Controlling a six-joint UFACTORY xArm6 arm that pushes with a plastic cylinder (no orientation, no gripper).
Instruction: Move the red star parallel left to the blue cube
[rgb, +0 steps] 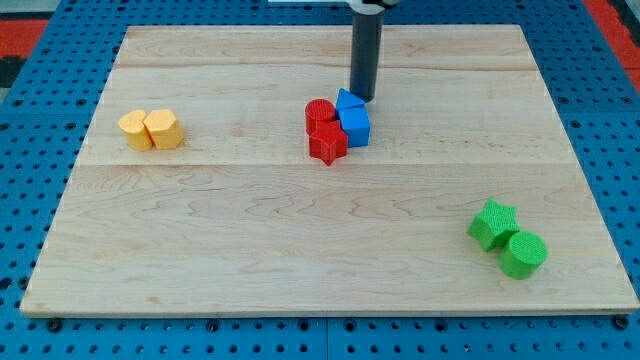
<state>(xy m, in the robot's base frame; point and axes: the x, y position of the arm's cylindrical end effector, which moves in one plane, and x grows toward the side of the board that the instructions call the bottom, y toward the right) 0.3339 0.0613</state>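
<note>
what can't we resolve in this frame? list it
- Contact between my tip and the blue block behind the blue cube: camera view, the gap is too small to tell.
- Rear blue block: shape unclear, cube partly hides it.
- Rod's upper end: cut off at the view's top.

board (200, 240) | centre: red, blue blocks (338, 125) | left: yellow pair (151, 130) | right: green pair (508, 239)

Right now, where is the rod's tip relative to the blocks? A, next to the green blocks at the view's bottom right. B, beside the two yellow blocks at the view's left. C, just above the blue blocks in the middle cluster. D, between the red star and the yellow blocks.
C: my tip sits at the view's top edge of the middle cluster, right by the upper blue block.
</note>
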